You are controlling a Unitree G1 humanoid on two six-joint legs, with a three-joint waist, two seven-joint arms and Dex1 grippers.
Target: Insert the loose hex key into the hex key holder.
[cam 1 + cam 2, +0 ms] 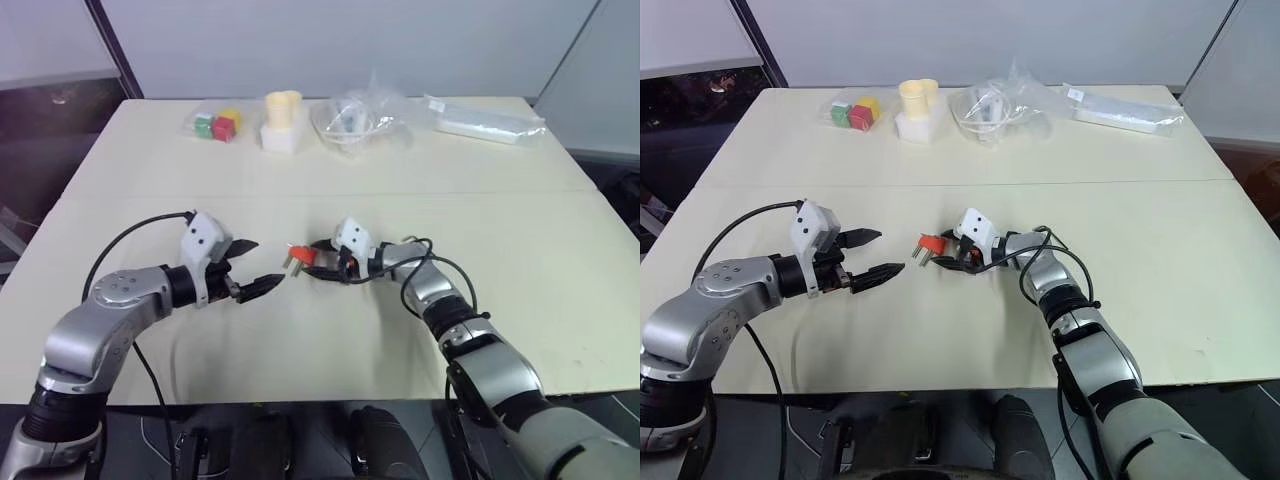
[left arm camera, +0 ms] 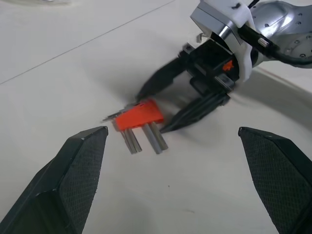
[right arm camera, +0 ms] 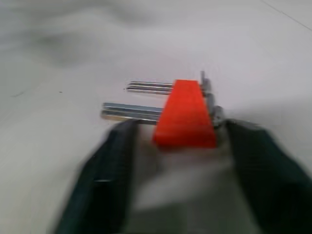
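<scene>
From the head view I see the hex key holder (image 1: 298,256) lying mid-bench (image 1: 560,290), with the right gripper (image 1: 312,262) reaching it from the right and the left gripper (image 1: 255,265) just left, jaws apart. In the left wrist view, right fingers (image 2: 192,114) flank the holder. In the right wrist view, I see the jaws part-closed around it, not clamped.

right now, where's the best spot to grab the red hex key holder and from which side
Grip the hex key holder across its red plastic body, on the two flat faces. Come from the end away from the keys, where the right gripper already straddles it: the metal keys jut out toward the left gripper, so that end is awkward.
</scene>
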